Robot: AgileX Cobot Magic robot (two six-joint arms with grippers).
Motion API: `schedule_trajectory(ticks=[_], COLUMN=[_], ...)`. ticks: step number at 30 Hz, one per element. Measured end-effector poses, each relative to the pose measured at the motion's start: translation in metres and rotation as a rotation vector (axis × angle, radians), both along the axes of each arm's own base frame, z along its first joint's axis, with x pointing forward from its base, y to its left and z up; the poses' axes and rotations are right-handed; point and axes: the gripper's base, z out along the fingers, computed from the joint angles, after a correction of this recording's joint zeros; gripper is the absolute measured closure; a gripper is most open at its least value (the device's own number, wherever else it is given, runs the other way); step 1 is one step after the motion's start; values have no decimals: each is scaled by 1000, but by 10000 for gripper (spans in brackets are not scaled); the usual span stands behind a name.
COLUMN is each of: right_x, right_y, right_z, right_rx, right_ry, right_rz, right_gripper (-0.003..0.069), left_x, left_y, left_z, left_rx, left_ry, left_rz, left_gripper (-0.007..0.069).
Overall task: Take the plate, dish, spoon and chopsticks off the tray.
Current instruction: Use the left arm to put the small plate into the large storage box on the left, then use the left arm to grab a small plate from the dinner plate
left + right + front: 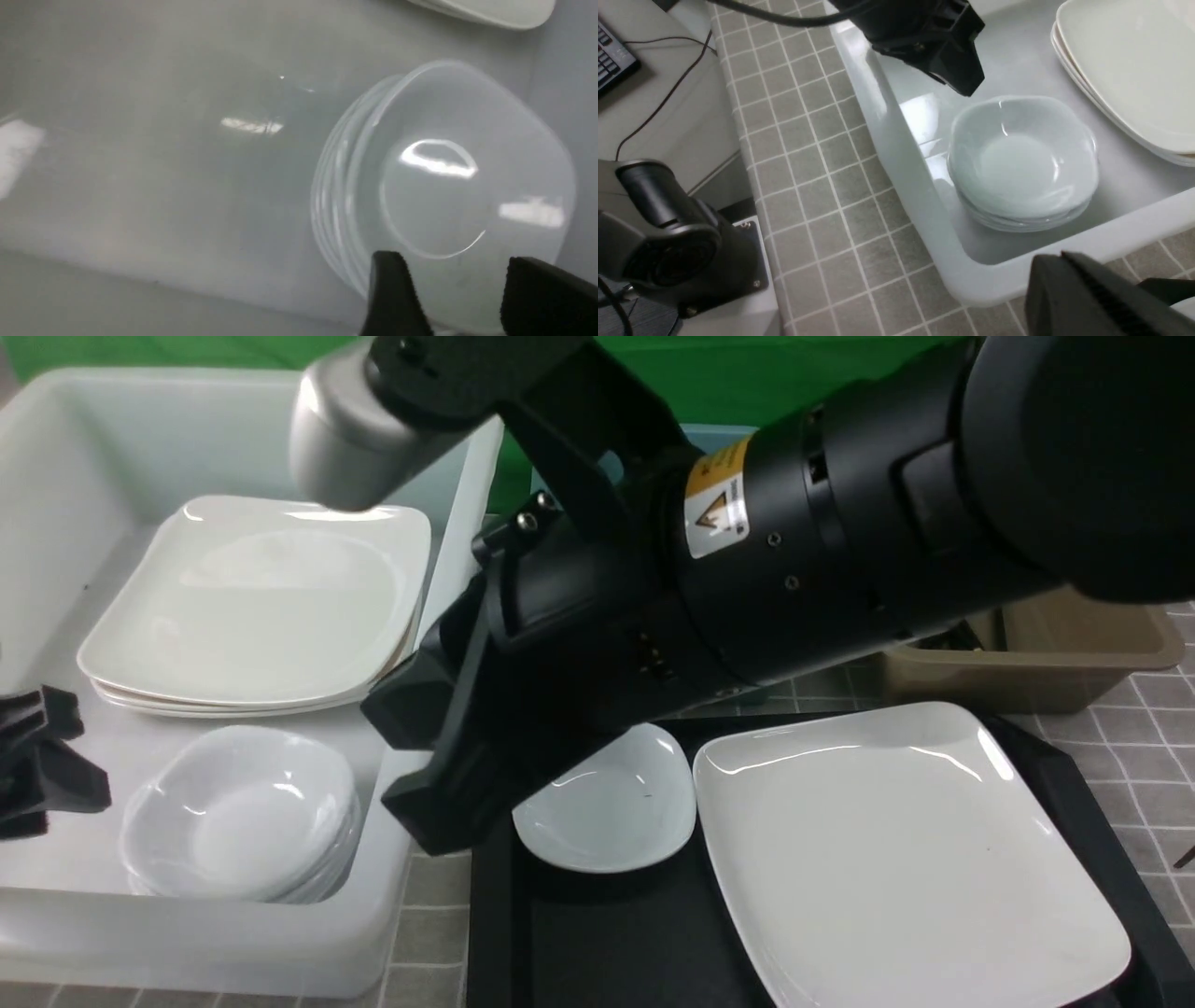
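The black tray lies at the front right. On it rest the large white plate and, to its left, a small dish. Neither the spoon nor the chopsticks are in view. My left gripper hangs open just above a stack of small dishes inside the white bin, nothing between its fingers. It also shows in the front view as the left gripper at the far left edge. My right gripper is shut and empty, over the bin's right rim. The right arm crosses the front view.
The white bin at the left holds stacked large plates and the stacked small dishes. A brown bin and a blue bin stand behind the tray. Grey tiled tabletop lies around the bin.
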Motion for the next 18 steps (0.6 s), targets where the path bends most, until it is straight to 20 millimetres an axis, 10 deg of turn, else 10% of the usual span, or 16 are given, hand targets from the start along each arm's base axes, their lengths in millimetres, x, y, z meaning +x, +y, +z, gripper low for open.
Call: schedule_trajectory(ticks=[5,9,13,18], right_x=[1,12,33,54], right_y=[-5,-26,-64,-123], right_z=[-3,-1,4,4], right_rx=[-66,-175,-287,-441], right_ry=[-19,-67,-85,33], right_rz=[8,-78,-253,-473], right_gripper=[638,638,638,638], left_x=[-1,5,11,10], left_y=[6,-15,-70,-159], left_z=[29,59,81,67], left_rx=[47,-3,-65,-71], left_ry=[55,-45,-174,-141], left_rz=[28,-54,-275,-567], left_gripper=[193,295,539,621])
